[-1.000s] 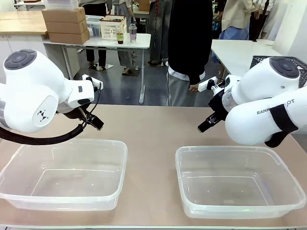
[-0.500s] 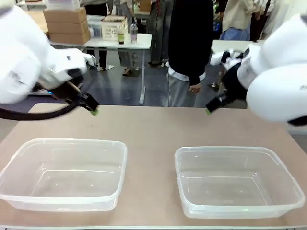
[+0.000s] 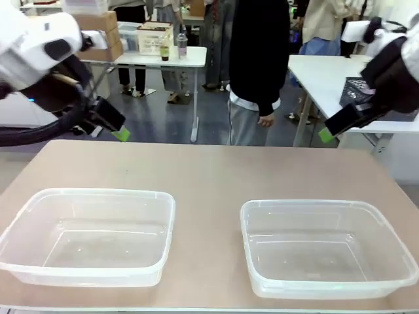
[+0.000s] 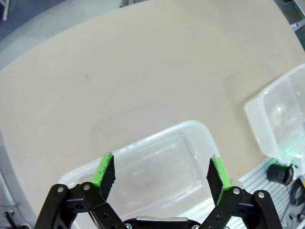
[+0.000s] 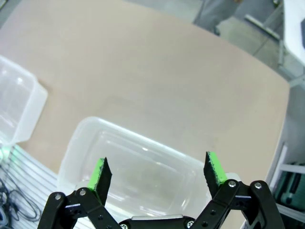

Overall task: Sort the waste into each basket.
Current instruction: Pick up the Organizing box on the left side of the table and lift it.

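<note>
Tan table [image 3: 209, 171], wide and flat, two things on it. The left basket [image 3: 98, 192], a clear tub, sits upright by the near edge. The right basket [image 3: 308, 203], its match, sits level with the left basket, apart from it, bare tabletop between.

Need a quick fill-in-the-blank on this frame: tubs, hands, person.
The table holds ___ clear tubs: the left tub and the right tub.
The left hand and the right hand both have their jaws ___.
The person stands at the table's ___ side.
Missing words: two; open; far.
</note>
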